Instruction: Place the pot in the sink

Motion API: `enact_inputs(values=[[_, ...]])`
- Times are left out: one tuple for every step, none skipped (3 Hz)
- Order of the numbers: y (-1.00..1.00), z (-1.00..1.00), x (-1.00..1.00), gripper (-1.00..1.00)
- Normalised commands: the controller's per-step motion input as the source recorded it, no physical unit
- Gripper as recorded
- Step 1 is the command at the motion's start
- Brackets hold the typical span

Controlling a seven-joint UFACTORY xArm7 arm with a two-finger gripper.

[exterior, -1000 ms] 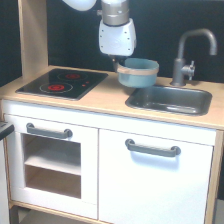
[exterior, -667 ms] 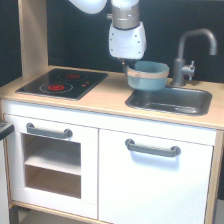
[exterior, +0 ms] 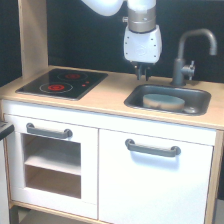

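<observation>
The blue-grey pot [exterior: 163, 102] with its tan rim band rests inside the dark grey sink [exterior: 134, 100], toward the basin's middle and right. My gripper [exterior: 142, 75] hangs under the white arm, above the sink's back left edge. It is clear of the pot, up and to the exterior view's left of it. Its short dark fingers stand slightly apart with nothing between them.
A dark curved faucet [exterior: 192, 56] rises behind the sink at the exterior view's right. The black two-burner stovetop [exterior: 63, 84] with red rings lies on the wooden counter [exterior: 107, 95] at the left. White cabinet doors with grey handles sit below.
The pot, held above the counter and then over the sink, now sits in the basin. The gripper has let go of it.
</observation>
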Motion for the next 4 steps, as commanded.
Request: enact_inputs(values=[[0.87, -0.11, -0.35, 0.75], [1.0, -0.66, 0.22, 1.0], [0.72, -0.11, 0.01, 1.0], [0.86, -0.45, -0.11, 1.0]])
